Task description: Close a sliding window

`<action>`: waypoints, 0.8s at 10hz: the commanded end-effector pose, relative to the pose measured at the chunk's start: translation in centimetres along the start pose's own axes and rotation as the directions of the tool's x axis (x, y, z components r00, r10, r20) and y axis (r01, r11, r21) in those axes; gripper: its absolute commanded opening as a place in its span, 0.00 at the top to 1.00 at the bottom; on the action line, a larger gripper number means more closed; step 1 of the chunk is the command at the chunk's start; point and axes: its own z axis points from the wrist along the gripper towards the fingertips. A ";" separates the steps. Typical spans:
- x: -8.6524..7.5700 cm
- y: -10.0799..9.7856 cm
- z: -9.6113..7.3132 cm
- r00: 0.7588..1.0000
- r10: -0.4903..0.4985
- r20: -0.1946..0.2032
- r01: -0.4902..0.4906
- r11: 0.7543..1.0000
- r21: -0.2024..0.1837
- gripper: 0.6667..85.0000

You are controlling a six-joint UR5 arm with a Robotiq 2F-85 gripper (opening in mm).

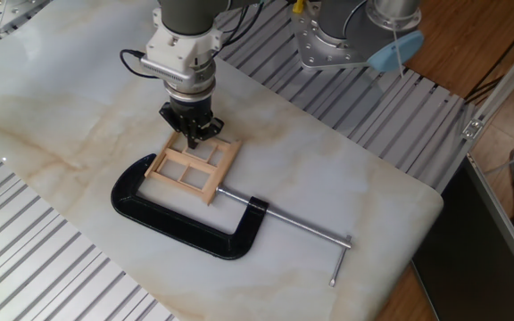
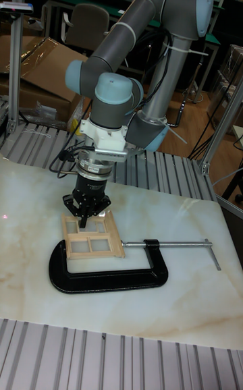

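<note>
I see the C-clamp [image 1: 181,218] lying flat on the marble table [image 1: 61,134], its black body curving round the left and near sides of the sliding window [image 1: 192,168]. The window lies flat in the clamp's mouth, pale wood, four panes. In the tall fixed view it [image 2: 91,235] sits left of the clamp's screw. My gripper [image 1: 192,135] points straight down at the window's far half; fingertips look close together at the frame, but I cannot tell whether they grip it or are only touching. Rightward, the steel screw [image 1: 293,225] runs out to its crossbar handle [image 1: 339,261].
</note>
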 end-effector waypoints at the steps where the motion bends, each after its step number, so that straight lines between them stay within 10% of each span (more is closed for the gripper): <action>1: -0.1 -0.3 -0.1 1.000 -0.003 0.007 0.003 1.000 -0.010 1.00; 8: -0.1 -1.1 0.0 0.999 -0.032 0.013 0.032 0.999 -0.008 1.00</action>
